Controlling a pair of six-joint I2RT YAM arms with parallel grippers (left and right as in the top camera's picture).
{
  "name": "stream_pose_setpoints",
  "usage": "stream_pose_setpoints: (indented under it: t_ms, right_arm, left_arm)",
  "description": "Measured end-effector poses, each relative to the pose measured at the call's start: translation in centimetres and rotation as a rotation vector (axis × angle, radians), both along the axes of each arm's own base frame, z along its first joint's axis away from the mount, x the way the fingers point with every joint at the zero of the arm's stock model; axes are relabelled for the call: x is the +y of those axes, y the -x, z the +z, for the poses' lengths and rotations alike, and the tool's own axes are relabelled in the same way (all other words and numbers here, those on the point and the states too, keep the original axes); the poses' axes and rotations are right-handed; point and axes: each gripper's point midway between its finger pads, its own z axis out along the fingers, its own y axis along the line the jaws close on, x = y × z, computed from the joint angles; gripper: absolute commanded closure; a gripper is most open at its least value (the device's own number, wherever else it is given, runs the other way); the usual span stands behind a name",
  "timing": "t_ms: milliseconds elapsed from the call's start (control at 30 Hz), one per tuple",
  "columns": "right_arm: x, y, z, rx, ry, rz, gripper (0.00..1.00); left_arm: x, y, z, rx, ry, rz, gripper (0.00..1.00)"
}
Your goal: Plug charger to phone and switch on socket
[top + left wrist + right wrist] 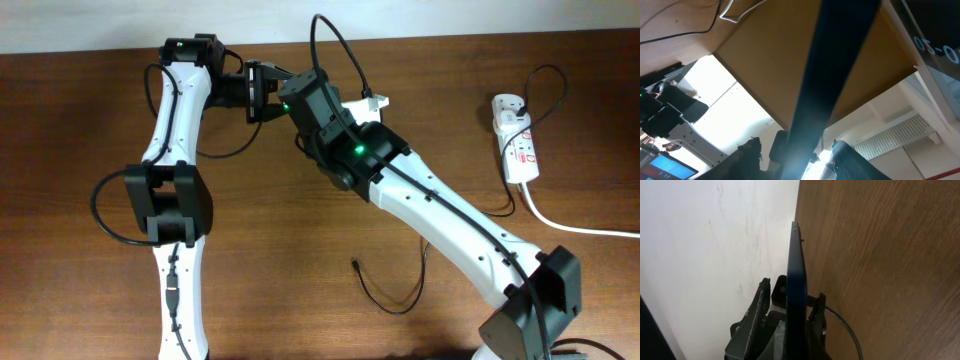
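Note:
The phone [796, 280] shows edge-on in the right wrist view, standing up from between my right gripper's [792, 289] fingers, which are shut on it. In the left wrist view the phone [835, 60] is a dark blurred bar passing between my left gripper's [796, 144] fingers, with bright gaps beside it. From overhead both grippers meet at the table's far middle, left [262, 92] and right [290, 97], and hide the phone. The charger's connector tip [356, 264] and black cable lie loose on the table. The white socket [518, 145] lies at the far right.
The charger's white plug [510, 105] sits in the socket's far end. A thick white cord [570, 225] runs from the socket to the right edge. The right arm [450, 220] crosses the table diagonally. A white wall [715, 255] lies behind the table's far edge.

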Motion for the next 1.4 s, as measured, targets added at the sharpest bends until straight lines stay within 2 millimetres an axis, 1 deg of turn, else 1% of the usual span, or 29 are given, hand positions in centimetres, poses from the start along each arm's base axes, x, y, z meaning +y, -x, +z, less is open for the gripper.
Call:
stream_pose_setpoints:
  t_ms: [200,233,267,333,433,567,633,733,767,833,900,1000,1067,1167,1200,1233,1267,1300,1333,1400]
  right_arm:
    - [0.0,0.0,0.1,-0.001,-0.012,-0.008,0.96]
    - [0.0,0.0,0.1,-0.001,-0.013,-0.008,0.96]
    - [0.0,0.0,0.1,-0.001,-0.013,-0.008,0.96]
    - [0.0,0.0,0.0,0.001,-0.011,-0.008,0.96]
    - [0.0,0.0,0.0,0.003,-0.010,-0.008,0.96]
    - [0.0,0.0,0.0,0.003,-0.010,-0.008,0.96]
    - [0.0,0.0,0.0,0.003,-0.010,-0.008,0.96]
    - [0.0,0.0,0.0,0.003,-0.009,-0.008,0.96]
    - [0.0,0.0,0.0,0.003,-0.010,-0.008,0.96]
    - [0.0,0.0,0.0,0.002,-0.007,-0.006,0.96]
    - [0.1,0.1,0.0,-0.001,0.004,0.005,0.96]
    - [0.1,0.1,0.0,-0.001,0.008,0.009,0.96]
    - [0.1,0.1,0.0,-0.001,0.008,0.009,0.95]
    - [0.1,0.1,0.0,-0.002,0.008,0.010,0.88]
    - [0.2,0.0,0.1,-0.008,0.006,0.012,0.88]
    - [0.3,-0.2,0.4,-0.021,0.012,0.021,0.87]
    - [0.5,-0.3,0.6,-0.031,0.014,0.031,0.83]
    - [0.5,-0.3,0.7,-0.036,0.007,0.031,0.73]
    - [0.5,-0.4,0.7,-0.041,0.023,0.043,0.54]
    - [0.6,-0.5,0.9,-0.059,0.053,0.069,0.27]
  left_arm:
    - [0.0,-0.1,0.0,-0.010,0.000,0.000,0.51]
    - [0.0,-0.2,-0.2,-0.028,-0.007,-0.001,0.52]
    - [0.0,-0.5,-0.8,-0.072,-0.037,-0.003,0.51]
    - [0.0,-0.6,-1.3,-0.085,-0.065,-0.005,0.53]
    - [0.0,-0.7,-1.5,-0.100,-0.076,-0.005,0.55]
    - [0.0,-0.7,-1.6,-0.101,-0.080,-0.006,0.57]
    - [0.0,-0.7,-1.6,-0.100,-0.080,-0.006,0.62]
    - [0.0,-0.7,-1.6,-0.097,-0.080,-0.005,0.64]
    - [-0.1,-0.7,-1.6,-0.097,-0.080,-0.007,0.67]
    - [-0.2,-0.6,-1.5,-0.095,-0.080,-0.009,0.66]
    - [-0.3,-0.6,-1.1,-0.092,-0.055,-0.009,0.67]
    - [-0.6,-0.5,-0.7,-0.090,-0.033,-0.014,0.72]
    - [-0.7,-0.4,-0.7,-0.090,-0.030,-0.016,0.77]
    - [-0.7,-0.4,-0.9,-0.090,-0.040,-0.017,0.82]
    - [-0.7,-0.4,-0.9,-0.091,-0.042,-0.017,0.88]
    - [-0.7,-0.4,-0.9,-0.091,-0.043,-0.017,0.96]
    - [-0.7,-0.5,-0.8,-0.096,-0.037,-0.016,1.00]
    - [-0.6,-0.5,-0.5,-0.105,-0.021,-0.014,1.00]
    - [-0.6,-0.5,-0.6,-0.099,-0.024,-0.013,1.00]
    - [-0.6,-0.4,-1.1,-0.093,-0.056,-0.016,1.00]
